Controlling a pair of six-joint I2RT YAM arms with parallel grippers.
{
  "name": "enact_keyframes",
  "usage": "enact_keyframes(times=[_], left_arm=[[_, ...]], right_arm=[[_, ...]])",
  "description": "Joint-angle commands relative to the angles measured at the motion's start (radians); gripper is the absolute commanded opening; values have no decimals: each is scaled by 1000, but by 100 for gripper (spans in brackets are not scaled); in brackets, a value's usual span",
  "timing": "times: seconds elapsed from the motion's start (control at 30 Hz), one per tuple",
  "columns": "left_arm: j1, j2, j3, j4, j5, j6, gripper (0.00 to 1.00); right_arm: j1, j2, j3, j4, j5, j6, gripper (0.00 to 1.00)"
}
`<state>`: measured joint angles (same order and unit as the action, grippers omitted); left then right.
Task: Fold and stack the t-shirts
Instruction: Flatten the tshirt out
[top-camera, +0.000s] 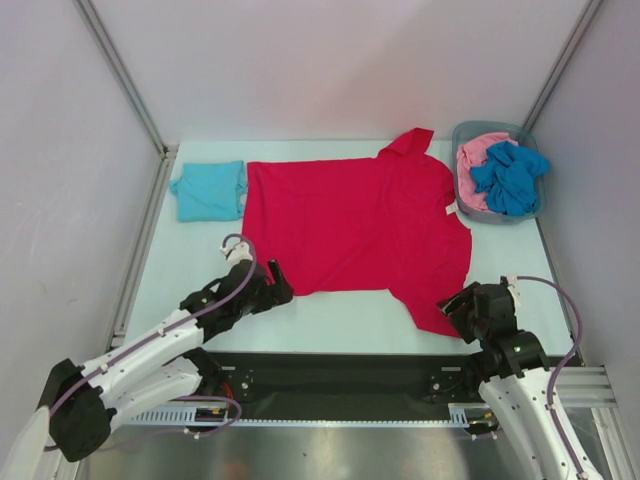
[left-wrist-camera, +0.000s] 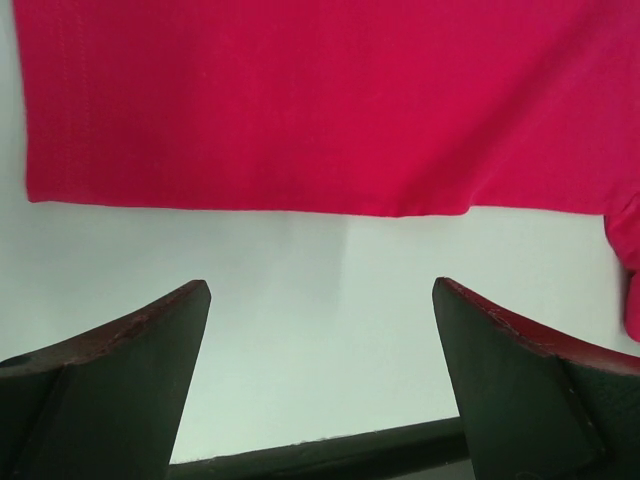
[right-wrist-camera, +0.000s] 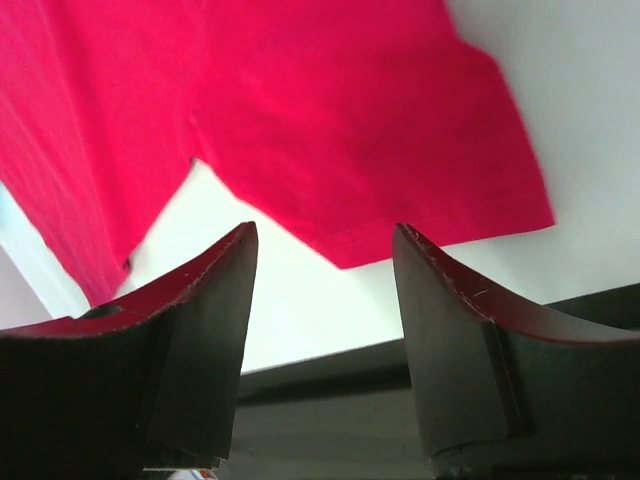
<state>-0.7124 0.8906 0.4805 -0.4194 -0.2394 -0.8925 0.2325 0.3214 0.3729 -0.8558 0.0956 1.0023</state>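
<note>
At upper left the teal t-shirt (top-camera: 210, 190) is folded, the red t-shirt (top-camera: 350, 225) is spread unfolded at centre, the pink t-shirt (top-camera: 478, 152) and blue t-shirt (top-camera: 510, 178) are left in the bin (top-camera: 465, 195) at upper right, and the left gripper (top-camera: 275, 283) and right gripper (top-camera: 455, 303) are held released and empty.

I saw the spread t-shirt (top-camera: 350, 225) lying mid-table (top-camera: 330, 320), with the folded t-shirt (top-camera: 210, 190) right against its far left edge. The bin (top-camera: 463, 190) sat far right, holding the crumpled t-shirts (top-camera: 505, 175). My left gripper (top-camera: 277, 287) sat just before the hem's left corner, and my right gripper (top-camera: 457, 303) just before the near sleeve.
</note>
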Motion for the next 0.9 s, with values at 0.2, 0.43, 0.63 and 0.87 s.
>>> enact_keyframes(times=[0.2,0.43,0.63,0.87], left_arm=[[-9,-15,-9,-68,-126,-68,100],[-5,-140,-89,-36,-112,-137,100],[34,-225,-157,56,-32,-100,100],[93,-231,-243,226,92,-68,100]], right_arm=[[4,-12,41,-80,219,163,59],[1,16,26,-89,271,216,59],[-13,96,1,-28,299,211,58],[-10,125,-14,44,257,136,59]])
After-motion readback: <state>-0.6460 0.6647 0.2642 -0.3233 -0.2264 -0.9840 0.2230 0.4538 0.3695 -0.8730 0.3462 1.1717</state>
